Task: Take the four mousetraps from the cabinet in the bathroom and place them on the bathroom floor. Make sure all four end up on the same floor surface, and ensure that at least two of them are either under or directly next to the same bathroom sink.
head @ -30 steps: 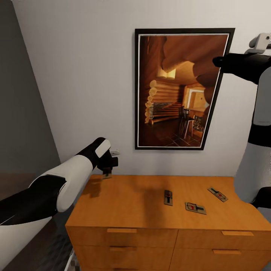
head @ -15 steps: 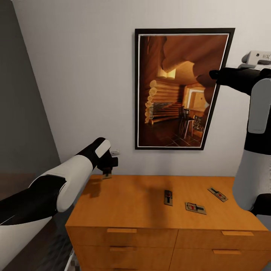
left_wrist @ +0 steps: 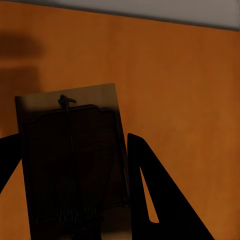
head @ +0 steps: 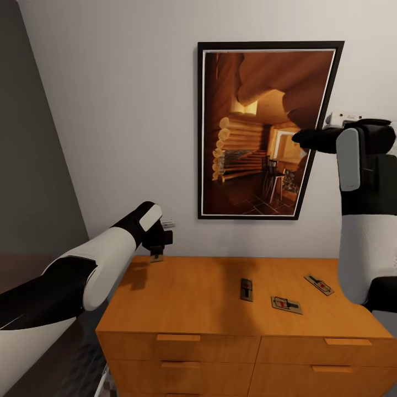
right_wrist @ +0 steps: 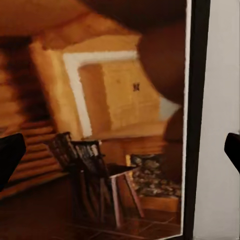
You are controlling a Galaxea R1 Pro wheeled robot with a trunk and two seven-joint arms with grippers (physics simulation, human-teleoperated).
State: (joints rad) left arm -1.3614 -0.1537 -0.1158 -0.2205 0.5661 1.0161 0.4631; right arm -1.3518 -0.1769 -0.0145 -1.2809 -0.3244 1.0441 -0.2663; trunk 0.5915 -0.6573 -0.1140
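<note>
Home interior, rendered. Orange wooden cabinet (head: 237, 325) with drawer fronts and bar handles stands against a plain white wall (head: 121, 121). A dark-framed log-cabin picture (head: 264, 132) hangs above it.

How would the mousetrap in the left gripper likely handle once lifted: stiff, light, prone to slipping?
Probably stiff: the mousetrap looks like a flat wooden board. Likely light, being smaller than the left gripper. It may pivot, since the fingers seem to pinch only its narrow edges.
</note>
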